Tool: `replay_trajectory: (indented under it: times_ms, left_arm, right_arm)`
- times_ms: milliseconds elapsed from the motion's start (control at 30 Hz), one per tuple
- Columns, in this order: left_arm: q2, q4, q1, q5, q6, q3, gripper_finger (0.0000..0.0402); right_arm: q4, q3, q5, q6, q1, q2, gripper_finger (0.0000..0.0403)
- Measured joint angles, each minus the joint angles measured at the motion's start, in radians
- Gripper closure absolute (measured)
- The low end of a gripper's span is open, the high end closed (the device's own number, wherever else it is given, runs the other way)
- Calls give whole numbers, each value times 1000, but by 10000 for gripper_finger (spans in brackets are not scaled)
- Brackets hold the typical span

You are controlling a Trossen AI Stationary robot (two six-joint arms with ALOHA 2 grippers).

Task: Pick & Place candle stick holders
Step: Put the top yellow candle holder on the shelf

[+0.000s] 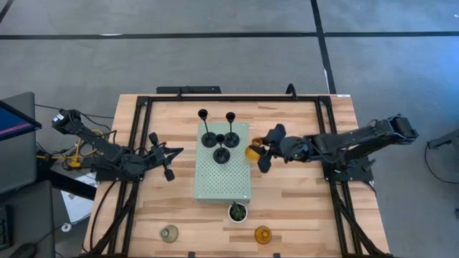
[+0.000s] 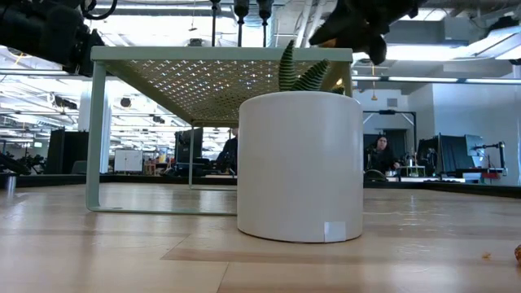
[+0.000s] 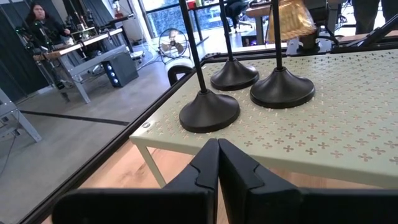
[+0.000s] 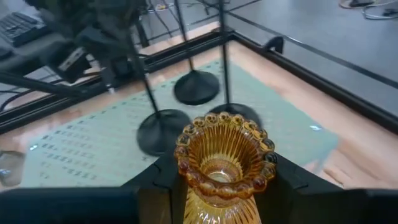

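Three black candle stick holders [image 1: 219,137] stand by their round bases on the pale green perforated board [image 1: 222,179]. My right gripper [image 1: 256,154] is shut on an amber glass holder [image 4: 222,165] at the board's right edge, above the table. A second amber holder [image 1: 263,234] and a clear-grey glass holder [image 1: 169,233] stand near the table's near edge. My left gripper [image 1: 167,156] is shut and empty, just left of the board. My right gripper pinches the amber holder's body just below the rim between its two fingers, one on each side. The fingers come level from the table's right side. The holder sits upright, its scalloped rim [image 4: 224,134] up, lifted above the table beside the board.
A small green plant in a pot [image 1: 237,211] stands in front of the board's near edge; it fills the low view [image 2: 299,167]. The black table frame rails [image 1: 133,143] run along both sides. People sit at desks in the room behind.
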Motion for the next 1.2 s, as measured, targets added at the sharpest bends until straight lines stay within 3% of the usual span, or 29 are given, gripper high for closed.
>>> replay_trajectory:
  times_ms: [667,1200]
  left_arm:
    - [0,0,0,0,-3,0,394]
    - [0,0,0,0,-3,0,394]
  right_arm:
    - [280,1,-3,-26,96,174,278]
    - [273,1,-3,-45,98,175,278]
